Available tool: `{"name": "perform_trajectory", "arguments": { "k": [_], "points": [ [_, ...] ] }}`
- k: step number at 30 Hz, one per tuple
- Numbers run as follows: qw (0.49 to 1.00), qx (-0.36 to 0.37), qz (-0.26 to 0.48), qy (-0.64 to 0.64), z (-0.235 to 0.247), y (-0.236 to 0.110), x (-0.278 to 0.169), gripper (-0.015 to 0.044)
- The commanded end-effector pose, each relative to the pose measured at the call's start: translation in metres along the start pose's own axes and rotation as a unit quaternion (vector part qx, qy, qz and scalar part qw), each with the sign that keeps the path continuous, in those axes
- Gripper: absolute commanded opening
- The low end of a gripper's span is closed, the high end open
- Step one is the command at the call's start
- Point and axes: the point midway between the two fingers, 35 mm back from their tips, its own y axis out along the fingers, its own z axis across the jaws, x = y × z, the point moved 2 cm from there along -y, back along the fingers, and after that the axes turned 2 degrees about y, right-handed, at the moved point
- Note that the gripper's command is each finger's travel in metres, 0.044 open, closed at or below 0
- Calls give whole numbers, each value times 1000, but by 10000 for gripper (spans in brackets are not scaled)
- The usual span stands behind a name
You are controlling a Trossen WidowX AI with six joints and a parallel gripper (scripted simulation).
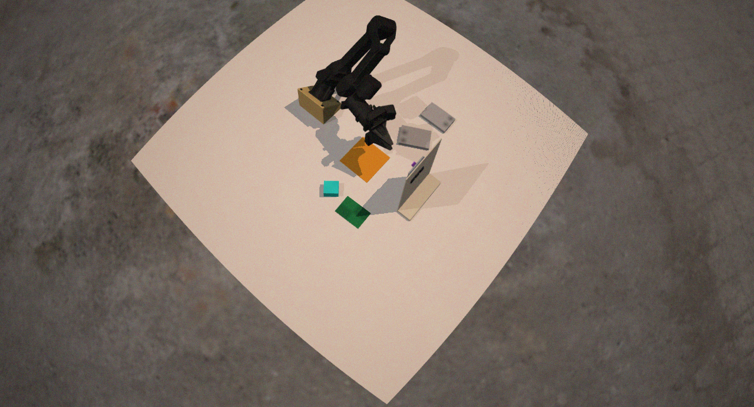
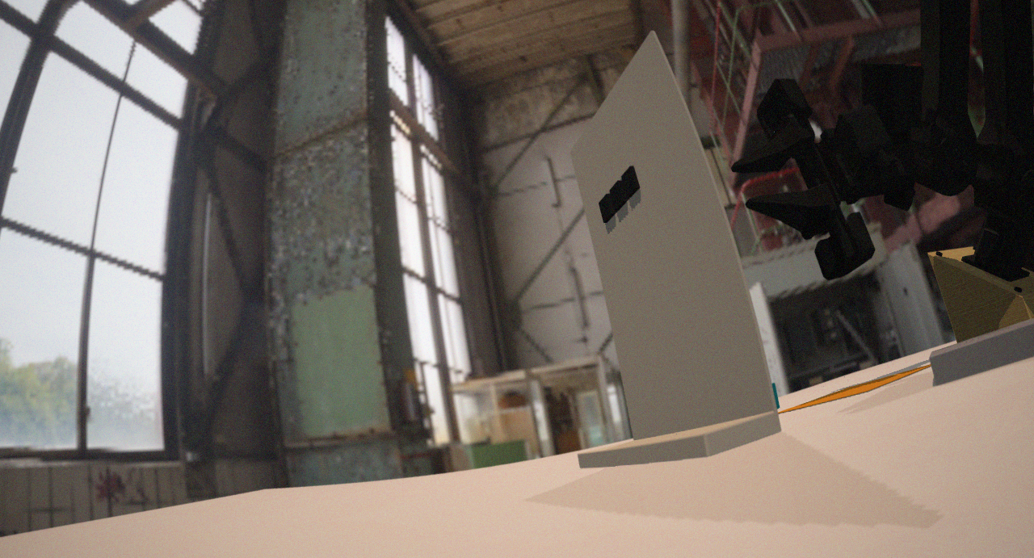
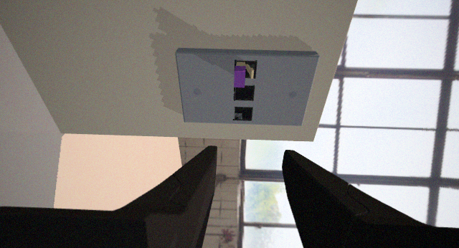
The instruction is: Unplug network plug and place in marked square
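Observation:
A purple plug [image 1: 414, 164] [image 3: 239, 77] sits in an end socket of a grey faceplate [image 3: 208, 87] on the upright panel [image 1: 422, 178] [image 2: 672, 301] [image 3: 90, 62]. Two more sockets beside it are empty. The panel's back with the black socket housings [image 2: 619, 191] faces the exterior view. My gripper [image 1: 382, 139] [image 2: 748, 186] [image 3: 249, 156] is partly open and empty. It points at the panel's socket face from a short distance, apart from the plug. An orange square [image 1: 369, 164] [image 2: 853, 388] lies on the table under the gripper. A green square [image 1: 352, 211] lies further forward.
Two flat grey plates [image 1: 437, 116] [image 1: 414, 136] lie on the table behind the panel; one grey plate [image 2: 983, 352] shows in the exterior view. A teal cube [image 1: 331, 188] sits near the green square. The arm's tan base [image 1: 317, 103] [image 2: 976, 295] stands at the back.

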Motion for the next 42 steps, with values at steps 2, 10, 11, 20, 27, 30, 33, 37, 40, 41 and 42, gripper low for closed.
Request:
{"name": "perform_trajectory", "arguments": {
  "k": [2, 10, 11, 20, 27, 30, 33, 37, 40, 41, 42],
  "points": [
    [1000, -10, 2, -13, 3, 24, 7, 156],
    [1000, -13, 2, -17, 4, 35, 10, 156],
    [1000, -13, 2, -17, 4, 36, 10, 156],
    [1000, -14, 2, -17, 3, 50, 13, 156],
    [1000, -14, 1, -16, 3, 60, 16, 156],
    [1000, -14, 1, -16, 3, 65, 18, 156],
    [1000, -14, 1, -16, 3, 69, 19, 156],
    [1000, -14, 1, -16, 3, 75, 21, 156],
    [1000, -14, 1, -16, 3, 79, 22, 156],
    [1000, -14, 1, -16, 3, 81, 23, 156],
    [1000, -14, 1, -16, 3, 82, 23, 156]
  ]
}}
